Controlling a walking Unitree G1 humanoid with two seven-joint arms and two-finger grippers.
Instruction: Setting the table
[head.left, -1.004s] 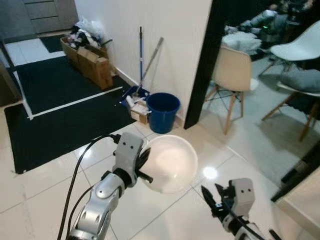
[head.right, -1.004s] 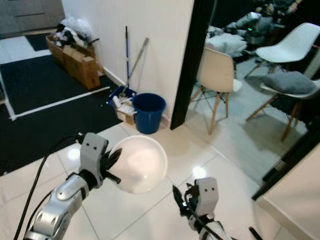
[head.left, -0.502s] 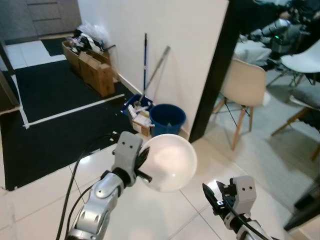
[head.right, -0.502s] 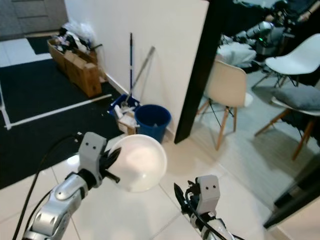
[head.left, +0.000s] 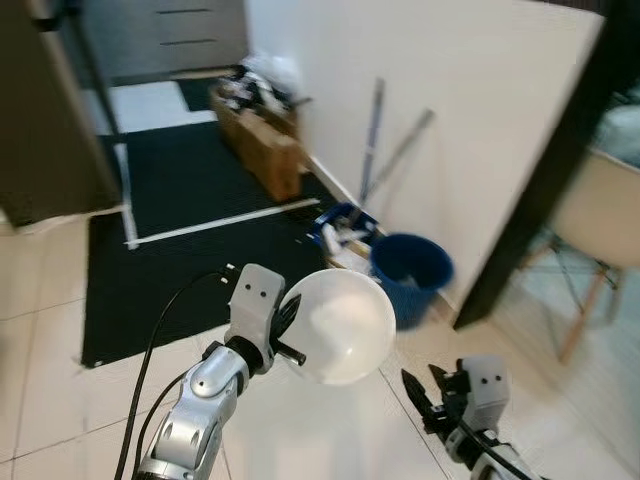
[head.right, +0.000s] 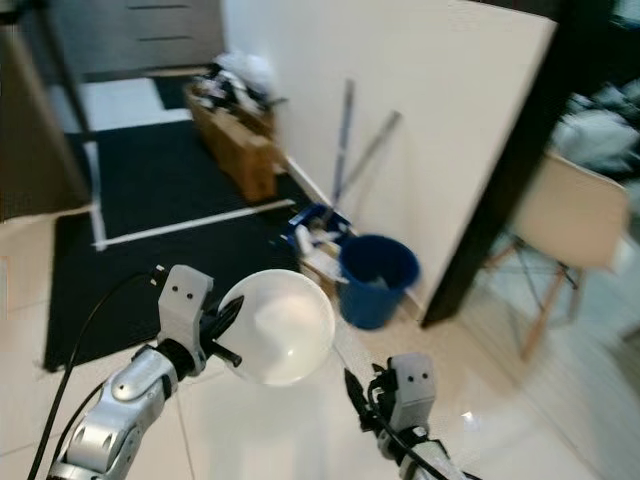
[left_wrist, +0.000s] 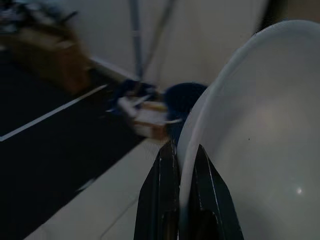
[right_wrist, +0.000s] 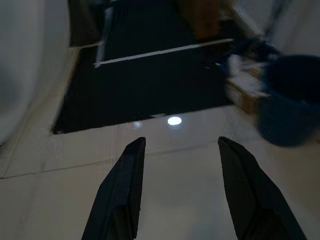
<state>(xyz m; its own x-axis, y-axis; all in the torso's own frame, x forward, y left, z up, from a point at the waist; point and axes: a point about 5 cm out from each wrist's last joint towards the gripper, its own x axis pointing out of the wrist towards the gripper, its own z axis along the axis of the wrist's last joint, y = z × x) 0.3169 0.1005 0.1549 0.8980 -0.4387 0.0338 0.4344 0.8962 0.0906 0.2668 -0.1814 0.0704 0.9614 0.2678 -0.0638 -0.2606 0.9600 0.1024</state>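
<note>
The white bowl is up in the air in front of the robot, over the pale tiled floor, with its rim pinched between the closed fingers of the left claw. The right claw hangs low beside it, fingers spread and holding nothing. Further off stand a blue bucket, a mop against the wall and a black mat. The bowl is picked up but not yet set down; carrying and placing it look to remain.
</note>
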